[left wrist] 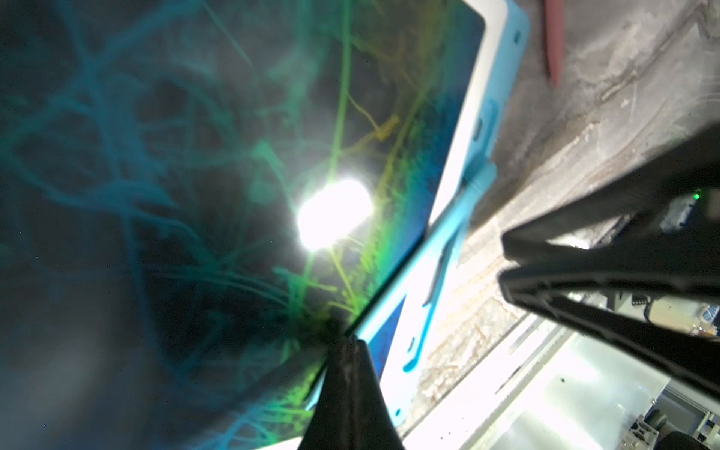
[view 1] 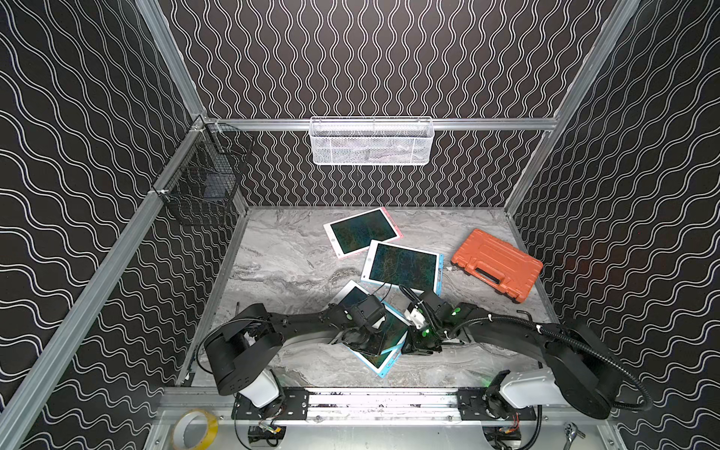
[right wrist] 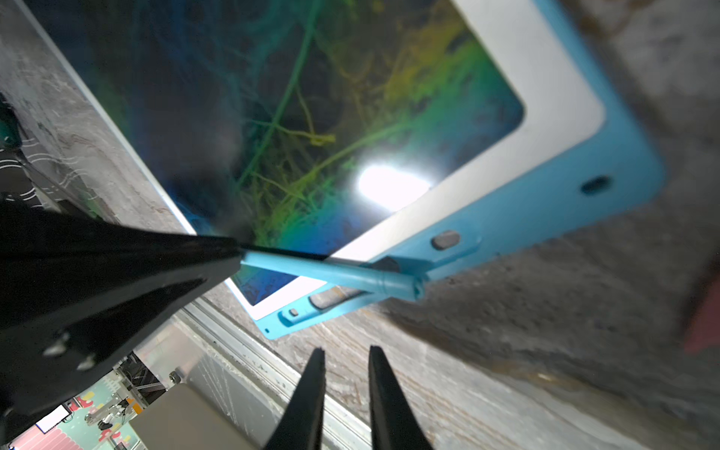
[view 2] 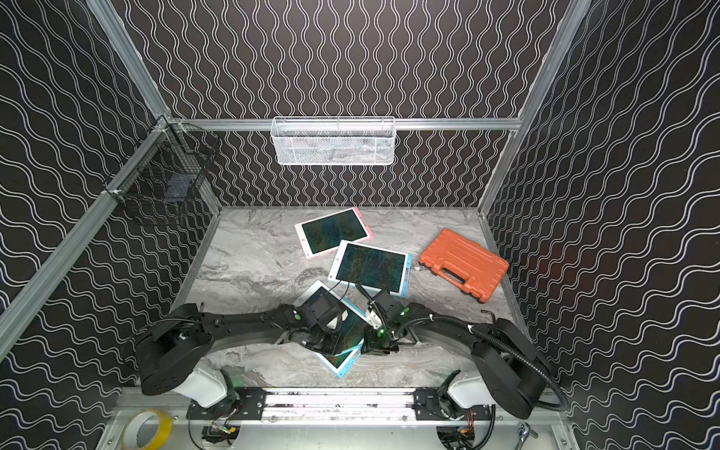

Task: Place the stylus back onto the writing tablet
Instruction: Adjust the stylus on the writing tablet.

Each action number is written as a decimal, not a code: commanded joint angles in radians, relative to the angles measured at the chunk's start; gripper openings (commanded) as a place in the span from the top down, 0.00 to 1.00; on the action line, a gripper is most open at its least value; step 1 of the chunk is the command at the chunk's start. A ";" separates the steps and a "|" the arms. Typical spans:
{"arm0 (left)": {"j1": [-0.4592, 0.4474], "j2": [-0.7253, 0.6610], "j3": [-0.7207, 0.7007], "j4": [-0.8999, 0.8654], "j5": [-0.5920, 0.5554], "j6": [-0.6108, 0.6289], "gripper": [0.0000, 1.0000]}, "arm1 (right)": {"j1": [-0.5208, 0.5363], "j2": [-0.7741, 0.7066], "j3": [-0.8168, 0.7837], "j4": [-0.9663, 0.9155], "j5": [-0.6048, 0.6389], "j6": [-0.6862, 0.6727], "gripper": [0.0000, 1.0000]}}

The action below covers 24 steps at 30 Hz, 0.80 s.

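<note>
The writing tablet (right wrist: pixel 545 210) has a dark screen with green scribbles, a white rim and a blue case, and it lies near the table's front in both top views (view 1: pixel 380 364) (view 2: pixel 343 362). My left gripper (left wrist: pixel 348 343) is shut on one end of the light blue stylus (right wrist: pixel 331 272). The stylus (left wrist: pixel 448 233) slants across the screen corner and white rim to the tablet's blue side edge, with its far end against that edge. In the right wrist view the left gripper (right wrist: pixel 237 253) comes in over the screen corner. My right gripper (right wrist: pixel 345 348) is narrowly open with nothing in it, hovering over bare marble just off the tablet's side. The stylus shows between the two grippers in the top views.
A second blue tablet (view 1: pixel 403 267) and a pink one (view 1: pixel 360 232) lie further back. An orange tool case (view 1: pixel 496 265) sits at the right. A white mesh basket (view 1: pixel 372 142) hangs on the back wall and a black wire basket (view 1: pixel 202 183) on the left. A tape roll (view 1: pixel 195 428) lies in front of the rail.
</note>
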 commanded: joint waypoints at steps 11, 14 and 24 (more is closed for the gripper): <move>-0.077 0.056 0.051 0.050 -0.025 -0.065 0.96 | -0.076 -0.093 -0.086 0.039 0.018 0.097 0.77; -0.077 0.059 0.059 0.040 -0.035 -0.058 0.96 | -0.083 -0.086 -0.067 0.035 0.013 0.088 0.76; -0.031 0.032 0.084 0.017 -0.034 -0.052 0.71 | -0.122 -0.102 -0.055 0.055 -0.011 0.116 0.76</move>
